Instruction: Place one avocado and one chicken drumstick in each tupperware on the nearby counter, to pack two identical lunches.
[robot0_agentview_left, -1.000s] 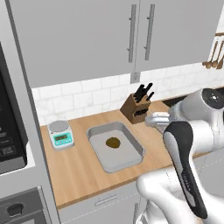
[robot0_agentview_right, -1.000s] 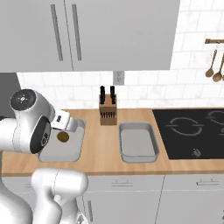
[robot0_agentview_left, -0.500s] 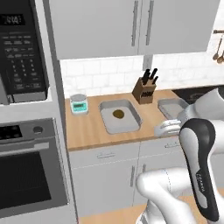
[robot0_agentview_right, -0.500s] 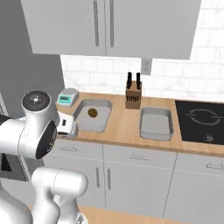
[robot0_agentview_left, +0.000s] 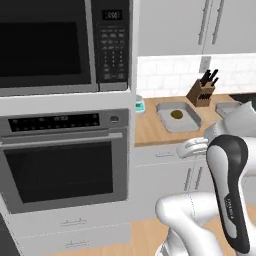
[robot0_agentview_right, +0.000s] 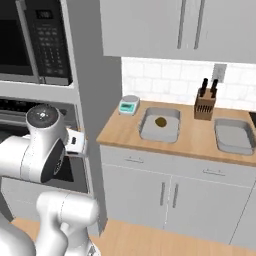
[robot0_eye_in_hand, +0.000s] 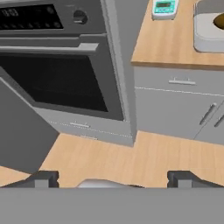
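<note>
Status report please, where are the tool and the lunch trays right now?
Tool open, empty, off the counter. One avocado in the left tupperware; right tupperware bare. Nothing blocking the trays.

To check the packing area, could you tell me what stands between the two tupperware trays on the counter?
In the right base view, a knife block stands toward the wall between the left tray and the right tray; the counter directly between them is bare.

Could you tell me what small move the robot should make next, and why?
Probably go and look for the next food item: the jaws stand open and empty, one tupperware holds only an avocado, the other tupperware is empty, and no drumstick lies on the counter.
</note>
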